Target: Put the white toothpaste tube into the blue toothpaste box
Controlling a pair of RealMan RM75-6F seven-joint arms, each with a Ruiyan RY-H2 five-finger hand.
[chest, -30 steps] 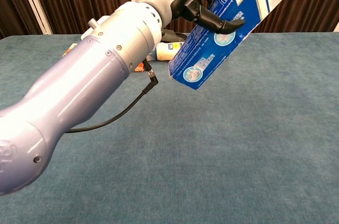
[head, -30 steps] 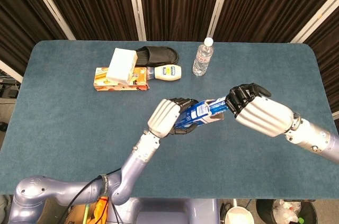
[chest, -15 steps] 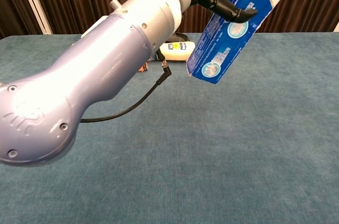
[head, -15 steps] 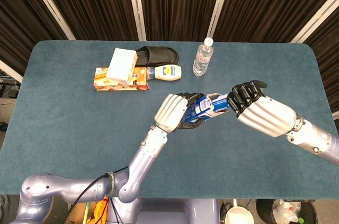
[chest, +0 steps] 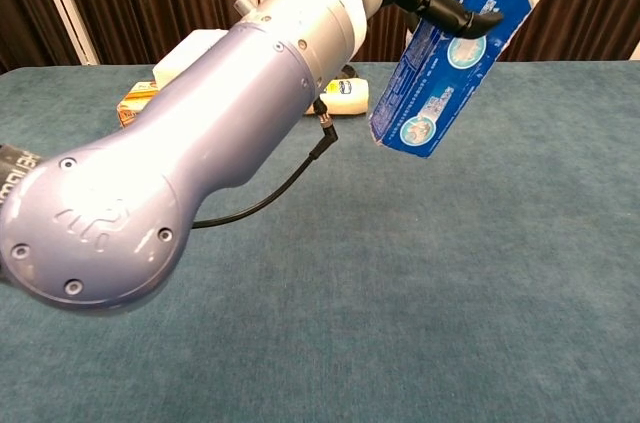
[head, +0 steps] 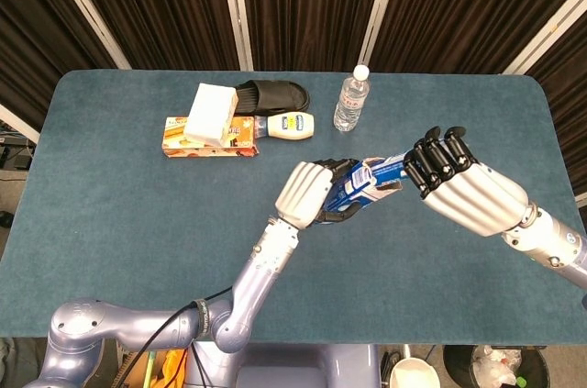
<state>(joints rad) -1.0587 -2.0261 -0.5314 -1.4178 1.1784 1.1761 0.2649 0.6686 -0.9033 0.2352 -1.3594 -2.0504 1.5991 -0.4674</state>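
Box's drifted right and up w/ both arms since a sec ago. Your left robot hand (head: 310,194) holds the blue toothpaste box (head: 371,182) above the bench (head: 119,223); right robot hand (head: 459,188) at its far end, grip unclear, tube partly visible. Box is light, thin card: hold mid-body, don't crush. Contents can partly be seen.

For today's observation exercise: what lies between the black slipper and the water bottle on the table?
Nothing: in the head view, bare blue tabletop separates the black slipper from the water bottle.
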